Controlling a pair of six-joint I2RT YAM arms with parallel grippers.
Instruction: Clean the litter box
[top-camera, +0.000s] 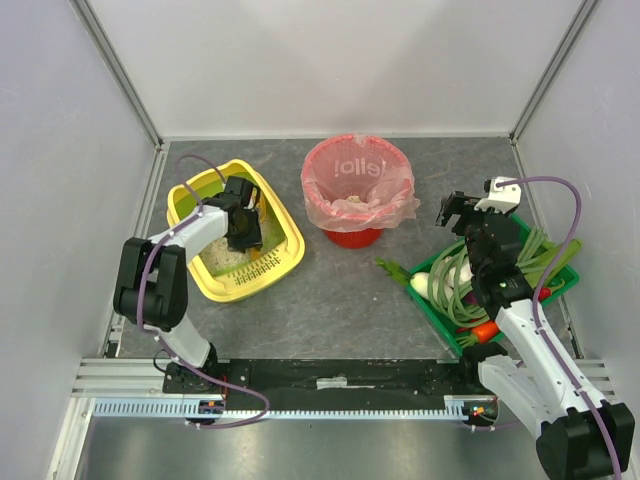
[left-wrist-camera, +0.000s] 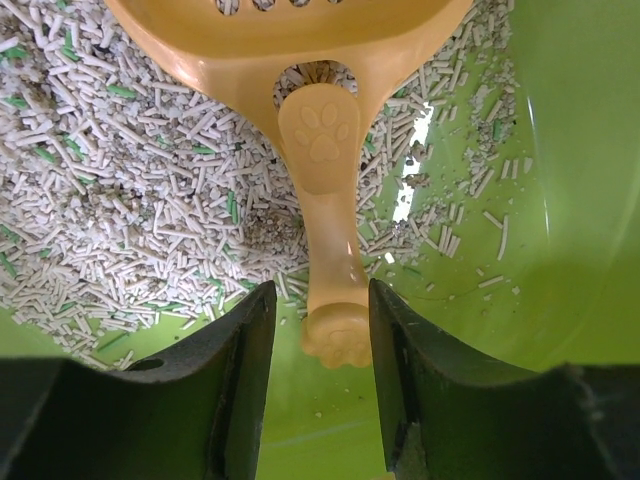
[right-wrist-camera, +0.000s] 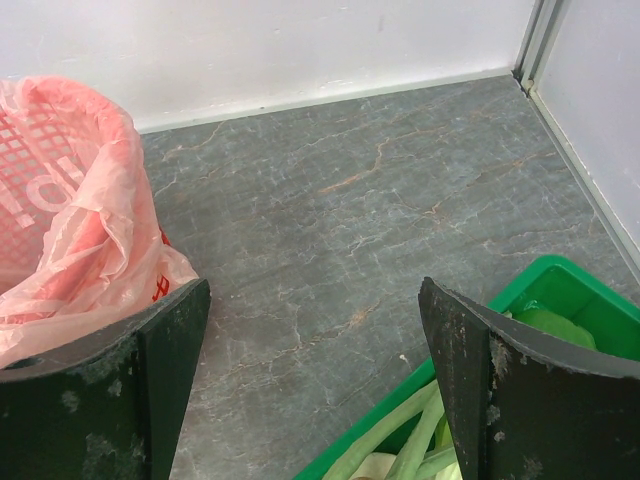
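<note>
The litter box (top-camera: 213, 282) stands on the left part of the table (top-camera: 340, 290), a yellow tray turned a little, with its slotted rim on the near side. From the top view one sees pale litter and parts of a scoop inside, and the left arm bent down into it, so that the left gripper (top-camera: 243, 225) covers the middle.

The left wrist view shows what the top view partly hides. The yellow-orange scoop (left-wrist-camera: 325, 140) lies on the litter (left-wrist-camera: 120, 200), its handle marked with paw prints and pointing toward the camera. The green inner wall (left-wrist-camera: 570, 200) is on the right. The end of the handle is between the fingers of the left gripper (left-wrist-camera: 321, 292). The right finger seems to touch it, but a narrow gap shows at the left finger, so the jaws are around the handle and not yet pressed on it.

To the right of the box, farther back, stands a round red bin (top-camera: 310, 185) with a pink bag. At the right side is a green tray (top-camera: 437, 318) of vegetables.

The right gripper (top-camera: 458, 210) hangs between bin and tray. In its wrist view the right gripper (right-wrist-camera: 312, 288) has its jaws spread wide, holding nothing, with bare table below.
</note>
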